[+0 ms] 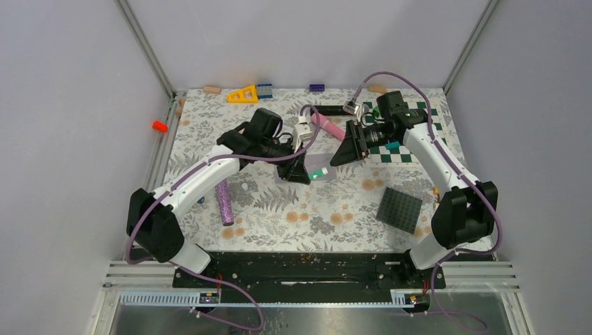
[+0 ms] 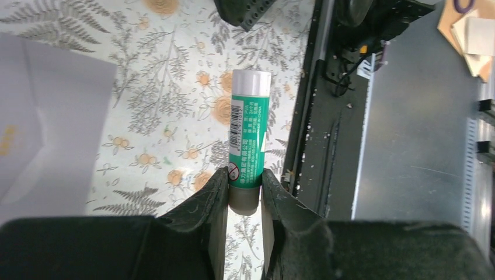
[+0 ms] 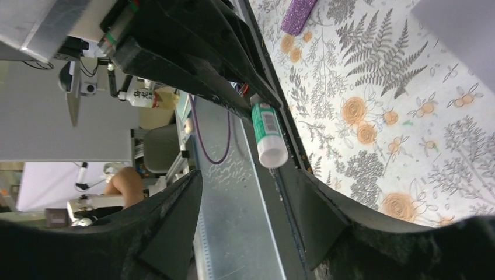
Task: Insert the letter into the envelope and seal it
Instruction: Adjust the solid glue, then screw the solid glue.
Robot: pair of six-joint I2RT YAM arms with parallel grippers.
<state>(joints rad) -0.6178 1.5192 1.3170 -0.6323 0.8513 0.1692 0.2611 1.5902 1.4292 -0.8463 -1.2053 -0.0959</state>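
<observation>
My left gripper [image 2: 245, 181] is shut on the grey base end of a green glue stick [image 2: 250, 128] with a white cap, which it holds above the floral table. The stick points at my right gripper [image 3: 248, 175], which stands open just short of the white cap [image 3: 273, 156] and touches nothing. From above, both grippers meet at the table's middle, left gripper [image 1: 301, 171] facing right gripper [image 1: 347, 150]. The light grey envelope [image 2: 46, 116] lies flat under and beside them, partly covered in the top view [image 1: 322, 162]. The letter is out of view.
A pink cylinder [image 1: 328, 125] lies behind the grippers, and a purple cylinder [image 1: 225, 202] lies near the left arm. A dark studded plate [image 1: 400, 209] sits at the front right, with a green-and-white checkerboard [image 1: 405, 139] under the right arm. A yellow triangle [image 1: 243, 94] and a blue brick [image 1: 264, 89] are at the back edge.
</observation>
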